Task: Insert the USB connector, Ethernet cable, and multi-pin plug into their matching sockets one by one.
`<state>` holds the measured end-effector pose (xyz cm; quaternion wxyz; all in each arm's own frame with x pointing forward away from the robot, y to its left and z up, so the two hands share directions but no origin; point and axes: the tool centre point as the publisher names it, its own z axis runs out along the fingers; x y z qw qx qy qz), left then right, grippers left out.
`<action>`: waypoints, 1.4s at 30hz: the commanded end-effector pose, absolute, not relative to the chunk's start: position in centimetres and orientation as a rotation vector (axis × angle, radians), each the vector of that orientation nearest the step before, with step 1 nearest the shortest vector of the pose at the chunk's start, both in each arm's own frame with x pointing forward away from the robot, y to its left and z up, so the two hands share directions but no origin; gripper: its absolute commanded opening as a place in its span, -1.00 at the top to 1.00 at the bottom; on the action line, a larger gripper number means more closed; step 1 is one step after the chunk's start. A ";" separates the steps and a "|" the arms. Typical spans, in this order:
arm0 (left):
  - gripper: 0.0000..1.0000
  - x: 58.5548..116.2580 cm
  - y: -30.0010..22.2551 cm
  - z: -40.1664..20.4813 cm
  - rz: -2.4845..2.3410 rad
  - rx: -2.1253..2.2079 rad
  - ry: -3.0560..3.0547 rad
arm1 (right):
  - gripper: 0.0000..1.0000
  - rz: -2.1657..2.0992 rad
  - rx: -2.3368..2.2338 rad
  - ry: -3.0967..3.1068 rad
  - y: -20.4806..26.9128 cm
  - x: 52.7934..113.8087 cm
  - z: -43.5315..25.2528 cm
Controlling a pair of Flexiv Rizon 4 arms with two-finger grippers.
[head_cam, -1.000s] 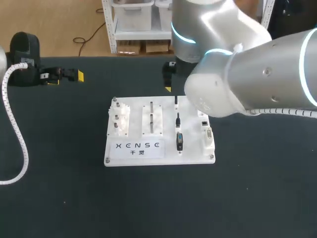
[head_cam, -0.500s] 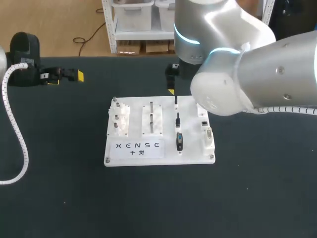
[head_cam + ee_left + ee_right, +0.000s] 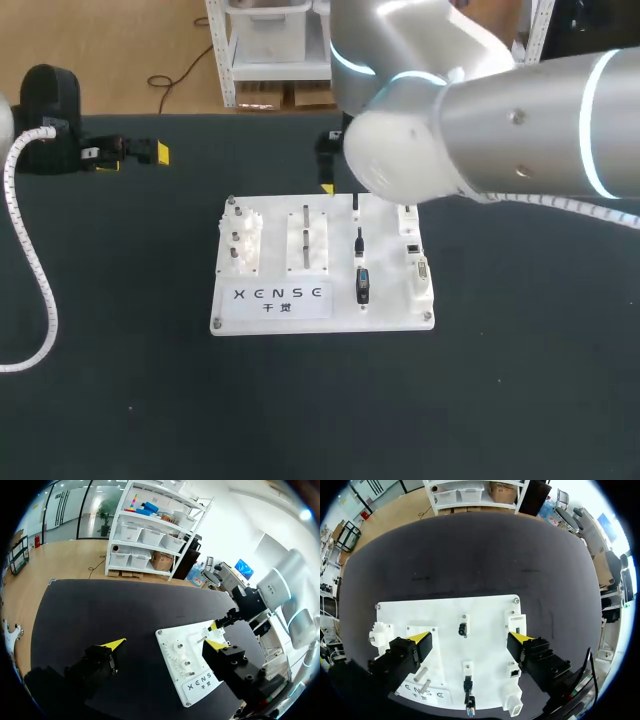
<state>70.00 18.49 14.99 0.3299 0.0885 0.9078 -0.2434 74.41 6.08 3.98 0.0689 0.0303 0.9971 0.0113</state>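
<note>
Squarely beneath the open, empty right gripper (image 3: 470, 638) sits the far plug (image 3: 463, 628), its length crossing the fingers' line.

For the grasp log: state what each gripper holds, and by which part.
Nothing is held. The right gripper is open above the white board with nothing in it; the left gripper is open over the black table, also empty.

A board (image 3: 225, 318) lies in the middle of the counter (image 3: 520, 400). On it, from left to right, stand gears (image 3: 240, 240), a peg block (image 3: 307, 240), a near-to-far column of three plugs (image 3: 359, 243), and, along the right edge, the sockets (image 3: 413, 248). A label (image 3: 283, 298) runs along the near edge.
</note>
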 end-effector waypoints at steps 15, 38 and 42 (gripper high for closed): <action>-1.00 70.0 18.5 15.0 -0.637 0.231 2.374 | 0.06 0.050 0.018 3.067 6.2 74.7 2.1; -1.00 70.0 18.5 15.0 -0.637 0.231 2.374 | 0.39 0.018 0.001 3.054 6.7 75.2 1.1; -1.00 70.0 18.5 15.0 -0.637 0.231 2.374 | 0.51 0.024 0.001 3.055 6.7 75.2 1.1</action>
